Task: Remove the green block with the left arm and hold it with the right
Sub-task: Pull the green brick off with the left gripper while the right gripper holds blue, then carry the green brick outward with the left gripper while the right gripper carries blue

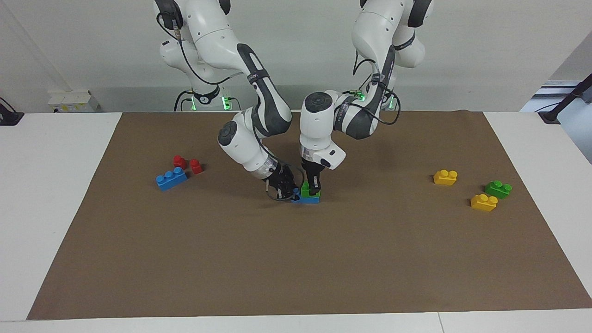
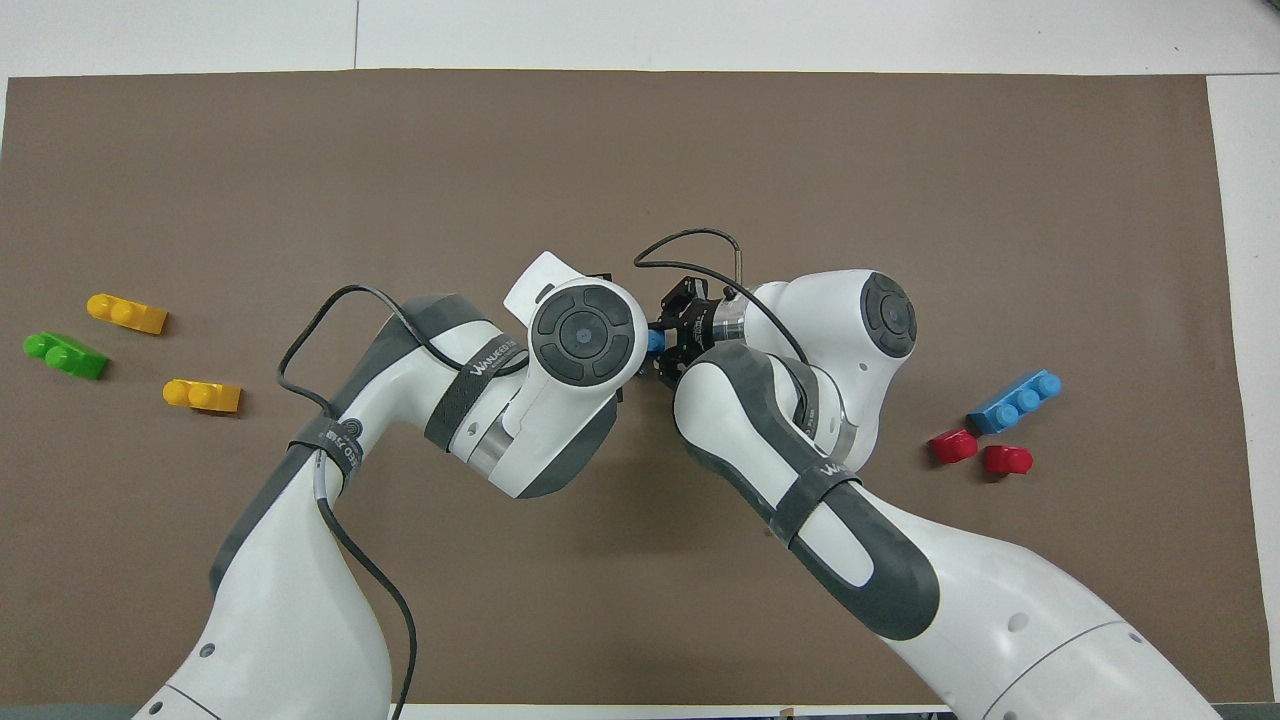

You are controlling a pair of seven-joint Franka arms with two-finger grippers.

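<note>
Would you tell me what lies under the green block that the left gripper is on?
Under the green block sits a blue brick, partly covered by the right gripper; the left gripper covers the block's studs.

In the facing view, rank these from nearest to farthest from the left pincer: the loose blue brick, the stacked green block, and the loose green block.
1. Stacked green block: right at the left pincer, on a blue brick mid-mat.
2. Loose blue brick: toward the right arm's end, beside two red bricks.
3. Loose green block: toward the left arm's end, by the yellow bricks.
</note>
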